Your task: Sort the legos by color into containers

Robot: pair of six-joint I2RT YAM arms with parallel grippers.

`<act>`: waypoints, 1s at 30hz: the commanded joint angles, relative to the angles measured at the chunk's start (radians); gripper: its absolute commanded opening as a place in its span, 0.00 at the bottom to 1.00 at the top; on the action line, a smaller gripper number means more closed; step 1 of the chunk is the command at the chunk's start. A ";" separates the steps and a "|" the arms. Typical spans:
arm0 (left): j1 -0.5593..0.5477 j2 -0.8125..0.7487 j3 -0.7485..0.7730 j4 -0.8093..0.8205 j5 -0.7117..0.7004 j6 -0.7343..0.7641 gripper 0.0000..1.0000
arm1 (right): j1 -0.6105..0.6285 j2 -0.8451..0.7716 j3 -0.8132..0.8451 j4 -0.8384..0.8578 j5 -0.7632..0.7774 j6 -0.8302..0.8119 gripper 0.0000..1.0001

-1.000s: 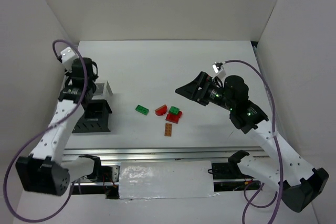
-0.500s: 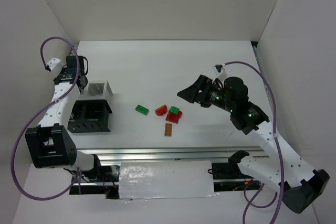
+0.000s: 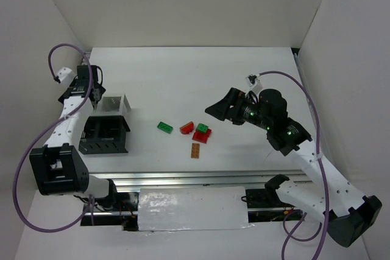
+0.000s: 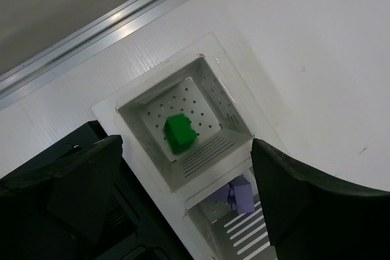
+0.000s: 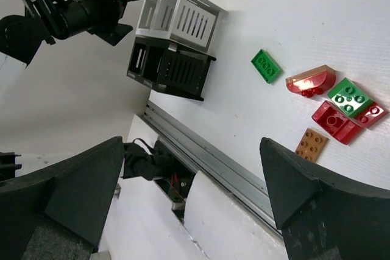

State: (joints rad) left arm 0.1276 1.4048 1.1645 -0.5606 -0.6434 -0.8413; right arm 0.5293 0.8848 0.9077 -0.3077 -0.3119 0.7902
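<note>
While left end effector [image 4: 186, 144] gapes empty above white bin [image 4: 226, 103] holding green brick [image 4: 179, 133], right end effector [image 5: 192, 150] gapes empty too, well right of that bin.

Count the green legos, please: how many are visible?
3. One green lego in a white bin; one alone on the table; one atop a red lego. More may be hidden.
</note>
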 commanded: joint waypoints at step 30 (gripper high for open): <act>-0.763 0.264 0.017 -0.184 0.084 -0.642 0.99 | -0.002 -0.194 0.007 -0.214 0.091 -0.178 1.00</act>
State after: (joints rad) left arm -0.6292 1.6135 1.1118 -0.5987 -0.4828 -1.2888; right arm 0.5293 0.7029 0.9222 -0.5201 -0.2222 0.6300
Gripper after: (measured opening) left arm 0.994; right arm 0.994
